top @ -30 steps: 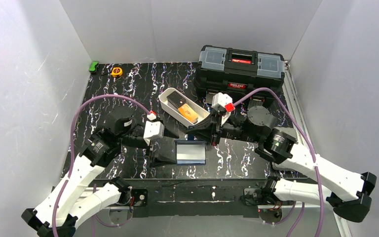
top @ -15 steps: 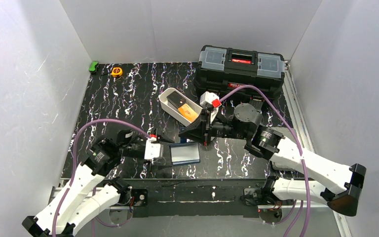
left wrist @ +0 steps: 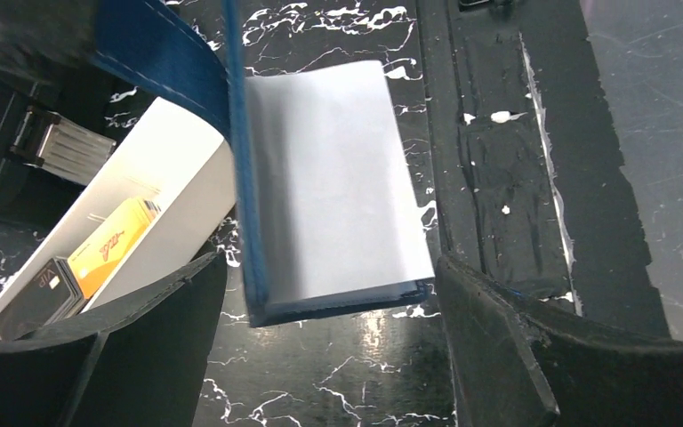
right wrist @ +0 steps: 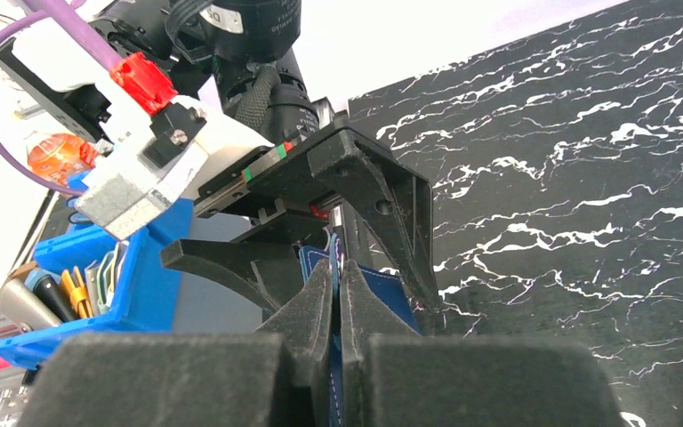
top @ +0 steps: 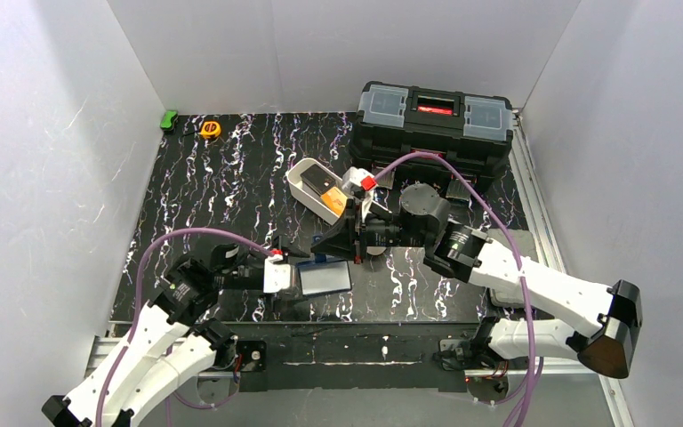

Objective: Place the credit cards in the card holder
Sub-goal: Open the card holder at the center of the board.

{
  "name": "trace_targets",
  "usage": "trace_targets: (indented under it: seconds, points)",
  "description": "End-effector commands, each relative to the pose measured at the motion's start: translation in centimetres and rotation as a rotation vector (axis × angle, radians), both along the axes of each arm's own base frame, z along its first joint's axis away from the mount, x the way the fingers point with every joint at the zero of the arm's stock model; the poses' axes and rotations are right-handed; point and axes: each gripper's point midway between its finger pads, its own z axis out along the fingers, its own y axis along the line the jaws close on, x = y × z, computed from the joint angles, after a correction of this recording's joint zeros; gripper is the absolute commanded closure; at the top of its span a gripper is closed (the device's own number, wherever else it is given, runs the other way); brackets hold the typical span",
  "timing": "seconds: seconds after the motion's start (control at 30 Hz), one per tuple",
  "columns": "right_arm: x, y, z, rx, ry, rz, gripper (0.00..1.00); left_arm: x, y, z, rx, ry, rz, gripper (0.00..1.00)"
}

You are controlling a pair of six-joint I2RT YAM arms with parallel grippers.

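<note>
Near the front left, the left gripper (top: 295, 277) has its jaws spread wide on either side of the card holder (top: 325, 278), not clamping it. The holder hangs opened out in the air above the black marbled table (top: 204, 178), pale inner panel up. The right gripper (right wrist: 338, 294) pinches the holder's raised navy flap, and just behind, the credit cards (left wrist: 111, 245), one orange and one black, lie in the white tray (top: 295, 181), with the black toolbox (top: 433, 120) far right.
</note>
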Motion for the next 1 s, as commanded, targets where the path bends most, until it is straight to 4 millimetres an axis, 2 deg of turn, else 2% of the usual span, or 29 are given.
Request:
trace_targets:
  seconds: [0.0, 0.13, 0.33, 0.63, 0.8, 0.9, 0.97]
  points:
    - [-0.5, 0.4, 2.4, 0.068, -0.021, 0.041, 0.99, -1.1, -0.4, 1.8, -0.043, 0.051, -0.028, 0.14]
    - [-0.4, 0.5, 2.1, 0.062, -0.014, 0.044, 0.99, -1.2, -0.5, 2.0, -0.045, 0.092, -0.016, 0.15]
    - [-0.7, 0.8, 2.0, 0.06, 0.001, 0.064, 0.99, -0.7, -0.4, 1.2, -0.02, 0.109, 0.016, 0.18]
    - [-0.9, 1.1, 1.8, 0.045, 0.028, 0.082, 0.99, 0.6, -0.6, 1.6, -0.026, 0.135, 0.082, 0.27]
    - [-0.6, 1.0, 1.9, 0.045, 0.026, 0.06, 0.99, -1.5, -0.3, 1.2, -0.015, 0.149, -0.004, 0.19]
    - [-0.3, 0.9, 2.1, 0.05, 0.017, 0.043, 0.99, -2.0, 0.4, 0.0, 0.014, 0.102, -0.027, 0.18]
    - [0.0, 0.9, 2.2, 0.048, 0.018, 0.034, 0.99, -1.8, 1.0, -1.1, 0.044, 0.048, -0.022, 0.14]
